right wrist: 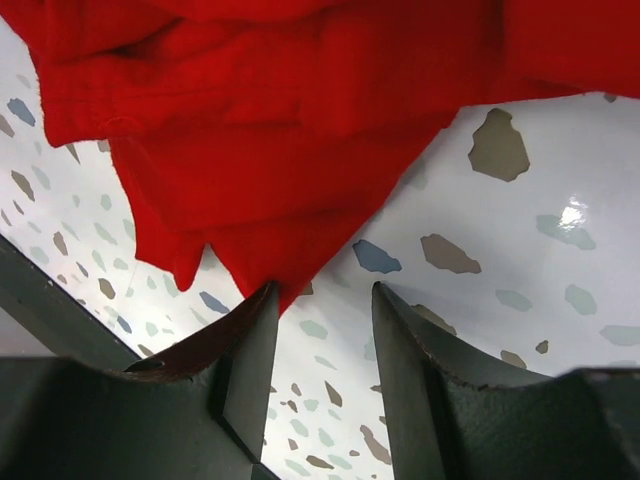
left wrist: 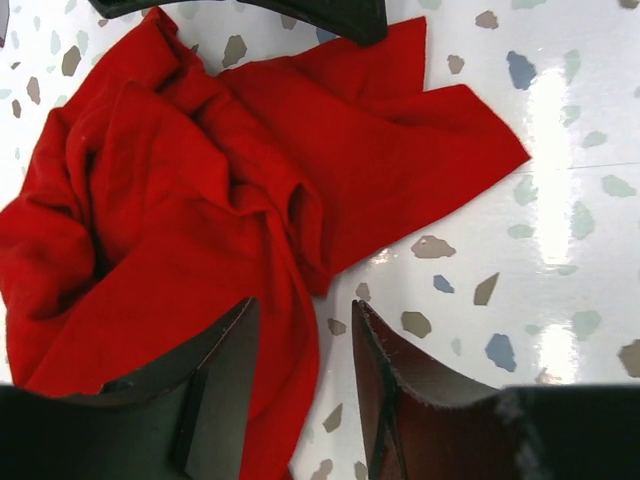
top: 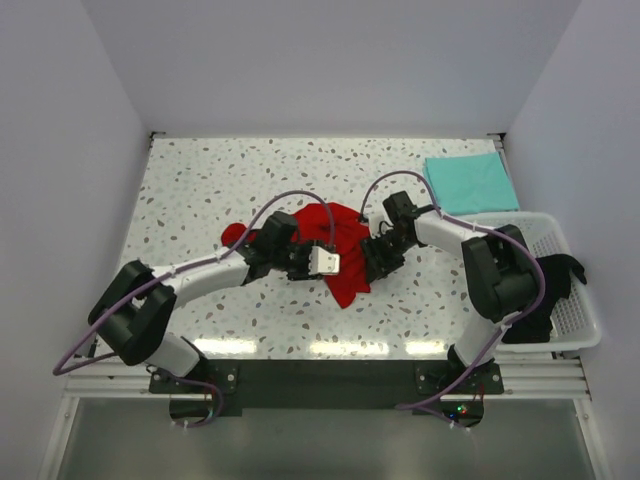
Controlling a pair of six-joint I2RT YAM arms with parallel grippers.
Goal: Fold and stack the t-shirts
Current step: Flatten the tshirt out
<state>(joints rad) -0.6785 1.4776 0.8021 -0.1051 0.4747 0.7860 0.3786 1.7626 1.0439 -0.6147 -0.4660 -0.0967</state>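
Red t-shirt (top: 340, 245): crumpled mid-table (top: 200, 190), between both arms. Left gripper (left wrist: 305, 320): jaws parted astride a cloth fold, not pinching. Right gripper (right wrist: 325, 300): jaws parted at the hem. White basket (top: 578, 322), right edge: holds black t-shirt (top: 555, 275). Mint-teal t-shirt (top: 470, 182): folded, far-right corner.

speckled white terrazzo tabletop (top: 200, 190), plain pale walls (top: 330, 60) on three sides
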